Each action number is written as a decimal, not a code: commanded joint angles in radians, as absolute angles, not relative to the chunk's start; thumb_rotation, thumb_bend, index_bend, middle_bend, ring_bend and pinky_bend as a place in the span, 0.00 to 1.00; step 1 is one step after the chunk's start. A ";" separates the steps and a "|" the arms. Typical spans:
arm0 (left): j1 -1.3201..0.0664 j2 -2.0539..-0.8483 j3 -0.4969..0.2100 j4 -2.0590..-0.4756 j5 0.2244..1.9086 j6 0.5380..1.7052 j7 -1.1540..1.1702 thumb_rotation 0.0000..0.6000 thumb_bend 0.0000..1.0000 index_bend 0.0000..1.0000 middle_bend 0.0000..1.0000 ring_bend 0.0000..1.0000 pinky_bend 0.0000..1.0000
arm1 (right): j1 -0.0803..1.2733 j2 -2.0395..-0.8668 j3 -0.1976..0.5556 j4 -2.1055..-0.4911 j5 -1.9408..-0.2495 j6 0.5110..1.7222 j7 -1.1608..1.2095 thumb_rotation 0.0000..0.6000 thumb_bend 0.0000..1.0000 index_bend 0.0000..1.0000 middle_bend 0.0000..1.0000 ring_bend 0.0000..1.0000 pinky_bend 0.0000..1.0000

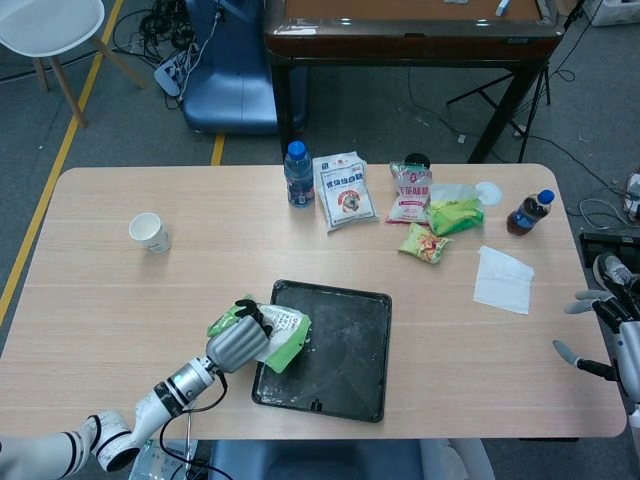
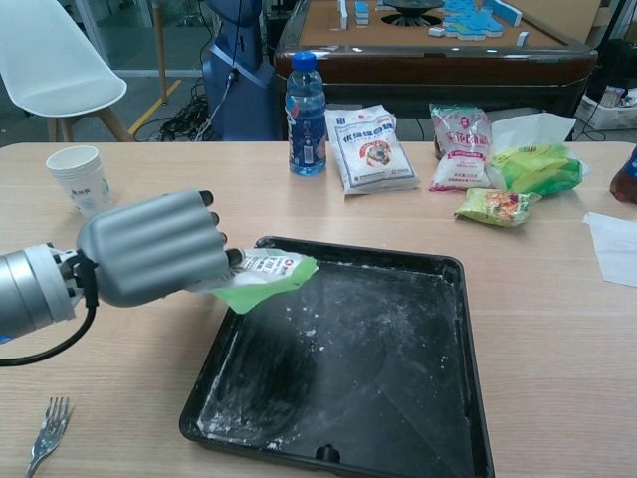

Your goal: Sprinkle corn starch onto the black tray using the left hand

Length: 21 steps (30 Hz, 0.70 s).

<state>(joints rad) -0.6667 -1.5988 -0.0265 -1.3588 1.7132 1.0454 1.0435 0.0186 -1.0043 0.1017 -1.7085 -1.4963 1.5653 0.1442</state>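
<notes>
My left hand [image 1: 238, 345] [image 2: 149, 247] grips a green and white corn starch bag [image 1: 281, 334] [image 2: 264, 273] and holds it lifted over the left edge of the black tray [image 1: 345, 380] [image 2: 398, 398]. The bag's open end points toward the tray's inside. White powder dusts the tray floor, thickest along its left and near sides. My right hand [image 1: 606, 330] hangs at the table's right edge in the head view, fingers spread, holding nothing.
A paper cup [image 1: 149, 232] [image 2: 84, 179] stands at the left. Along the back are a water bottle [image 2: 306, 115], several food packets [image 2: 373, 149] and a green bag [image 2: 537, 164]. A napkin [image 1: 503, 279] and a dark drink bottle [image 1: 527, 212] lie right. A fork [image 2: 45, 433] lies near left.
</notes>
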 commanded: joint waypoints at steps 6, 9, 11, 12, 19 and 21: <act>-0.655 -1.620 -0.043 -1.282 1.721 1.180 0.697 1.00 0.45 0.40 0.61 0.56 0.46 | 0.020 -1.005 0.103 -1.715 -1.495 1.564 0.137 1.00 0.14 0.44 0.34 0.15 0.17; -0.645 -1.634 -0.053 -1.255 1.705 1.209 0.613 1.00 0.45 0.40 0.61 0.56 0.46 | 0.020 -1.004 0.103 -1.717 -1.493 1.563 0.135 1.00 0.14 0.44 0.34 0.15 0.17; -0.636 -1.645 -0.064 -1.237 1.684 1.227 0.554 1.00 0.45 0.40 0.60 0.56 0.46 | 0.020 -1.004 0.104 -1.718 -1.493 1.564 0.134 1.00 0.14 0.44 0.34 0.15 0.17; -0.632 -1.650 -0.068 -1.231 1.674 1.231 0.527 1.00 0.45 0.40 0.60 0.56 0.46 | 0.020 -1.004 0.104 -1.718 -1.492 1.563 0.133 1.00 0.14 0.44 0.34 0.15 0.17; -0.613 -1.676 -0.074 -1.197 1.612 1.227 0.353 1.00 0.45 0.40 0.60 0.56 0.46 | 0.022 -1.007 0.103 -1.717 -1.490 1.557 0.131 1.00 0.14 0.44 0.34 0.15 0.17; -0.611 -1.688 -0.070 -1.171 1.612 1.232 0.311 1.00 0.45 0.41 0.60 0.56 0.46 | 0.023 -1.008 0.103 -1.718 -1.490 1.556 0.130 1.00 0.14 0.44 0.34 0.15 0.17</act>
<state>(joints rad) -0.6177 -1.6727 -0.0709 -1.1970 1.6237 1.2267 0.3468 0.0227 -1.0078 0.1033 -1.7176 -1.4899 1.5566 0.1301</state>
